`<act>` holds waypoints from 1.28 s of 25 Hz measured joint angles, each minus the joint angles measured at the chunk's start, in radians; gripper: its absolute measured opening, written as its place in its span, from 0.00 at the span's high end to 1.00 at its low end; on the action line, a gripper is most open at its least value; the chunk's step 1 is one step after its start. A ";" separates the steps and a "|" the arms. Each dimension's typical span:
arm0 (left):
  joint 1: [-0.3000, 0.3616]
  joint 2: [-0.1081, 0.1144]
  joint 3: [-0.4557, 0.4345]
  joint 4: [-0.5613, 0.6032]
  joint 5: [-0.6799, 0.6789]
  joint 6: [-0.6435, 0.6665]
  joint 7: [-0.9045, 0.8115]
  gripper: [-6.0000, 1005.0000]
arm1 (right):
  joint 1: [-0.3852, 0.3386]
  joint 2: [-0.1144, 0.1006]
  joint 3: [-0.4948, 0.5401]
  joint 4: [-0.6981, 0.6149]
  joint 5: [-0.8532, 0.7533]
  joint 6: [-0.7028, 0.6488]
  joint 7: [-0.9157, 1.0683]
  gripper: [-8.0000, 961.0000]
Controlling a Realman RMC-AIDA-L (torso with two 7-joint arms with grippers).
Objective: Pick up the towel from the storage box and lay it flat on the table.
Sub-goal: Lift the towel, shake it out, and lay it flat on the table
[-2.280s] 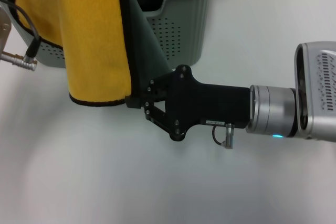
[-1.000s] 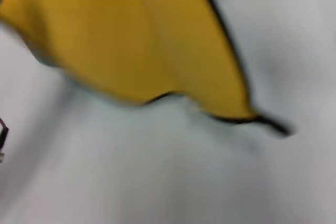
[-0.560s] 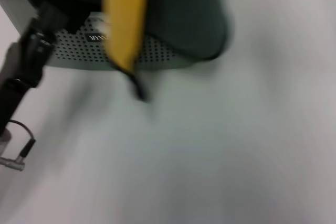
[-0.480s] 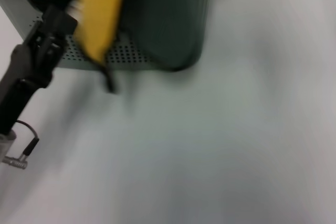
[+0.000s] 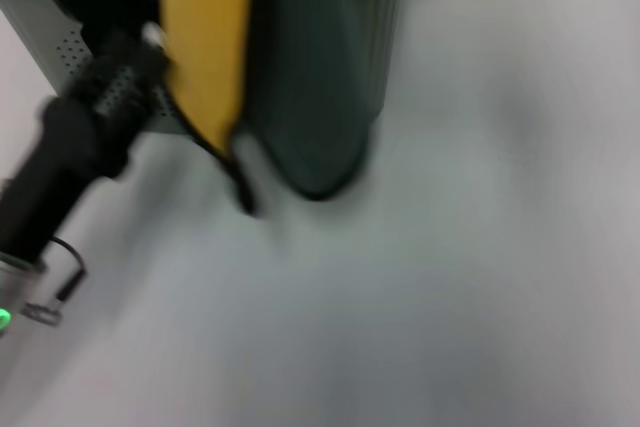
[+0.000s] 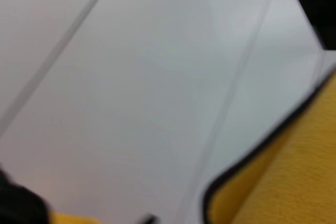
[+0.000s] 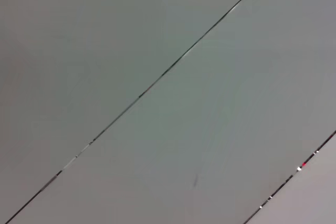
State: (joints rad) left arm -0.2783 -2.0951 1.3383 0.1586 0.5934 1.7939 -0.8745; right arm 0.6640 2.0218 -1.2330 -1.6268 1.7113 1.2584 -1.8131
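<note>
Towel is hanging vertically, long axis up-down, above table in front of storage box. Left gripper is adjacent, nearer arm; jaws' state cannot be told. Right gripper not visible.

**Cam setup: three views**

Head cam: high on the body, looks fwd and down across the table. Takes in the storage box at the far edge, the towel hanging in front of it, and the left gripper coming in from the robot's left. Mid range.

Left wrist cam: very close to the towel, whose yellow cloth w/ black edging fills one corner; the rest is pale flat surface w/ thin lines, tilted.

Right wrist cam: only a plain grey surface w/ diagonal seams; can't tell what.

Overlap: head + left wrist share the towel. Right wrist shares nothing recognisable w/ the others.
</note>
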 joint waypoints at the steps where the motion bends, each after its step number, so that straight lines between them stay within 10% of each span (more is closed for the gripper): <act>1: -0.004 0.000 0.014 0.003 0.024 0.012 0.003 0.46 | 0.000 0.000 0.001 0.008 0.006 0.001 -0.009 0.98; 13: -0.055 -0.003 0.199 0.018 0.129 0.165 0.128 0.47 | 0.062 -0.014 0.116 0.156 0.113 0.236 -0.022 0.98; 32: -0.027 0.008 0.195 0.033 0.217 0.240 0.247 0.47 | 0.162 -0.199 0.258 0.340 0.185 0.478 0.091 0.98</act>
State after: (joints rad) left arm -0.3057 -2.0876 1.5335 0.1919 0.8102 2.0343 -0.6280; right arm 0.8255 1.8228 -0.9748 -1.2873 1.8965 1.7360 -1.7219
